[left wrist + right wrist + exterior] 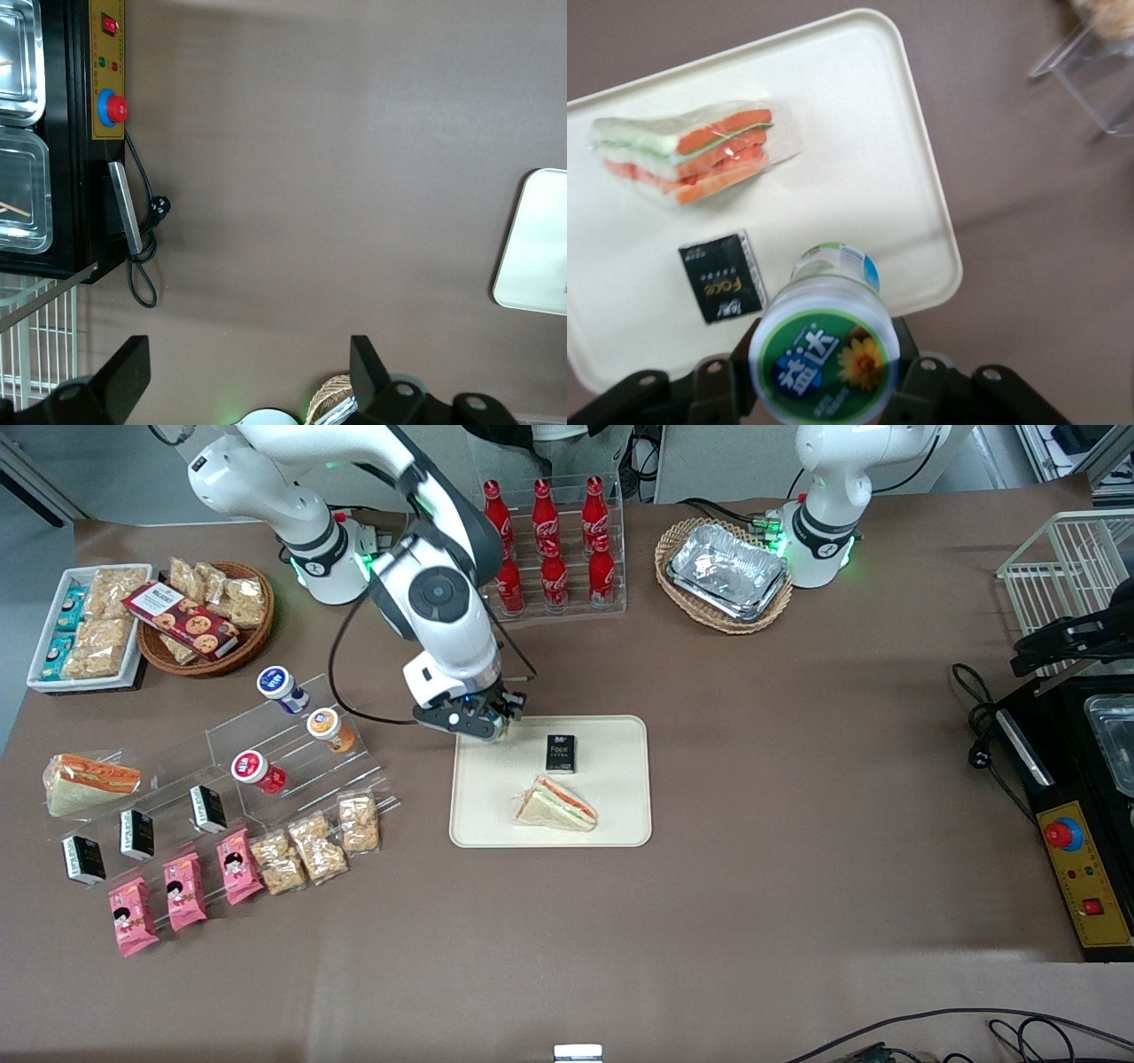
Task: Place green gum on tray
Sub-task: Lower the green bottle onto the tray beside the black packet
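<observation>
The green gum [822, 359], a small bottle with a green printed lid and white rim, sits between the fingers of my right gripper [824, 365], which is shut on it. The bottle hangs over the cream tray [859, 124], close to one rounded corner; whether it touches the tray I cannot tell. In the front view the gripper [485, 724] is above the tray's [620, 815] corner toward the working arm's end, farthest from the camera, and only a sliver of the gum [502, 732] shows. A wrapped sandwich [556, 803] and a black pack [561, 753] lie on the tray.
A clear tiered stand toward the working arm's end holds a blue-lidded bottle [277, 685], an orange-lidded one [326, 724] and a red-lidded one [252, 769]. Cola bottles [549, 540] and a basket of foil trays [726, 571] stand farther from the camera.
</observation>
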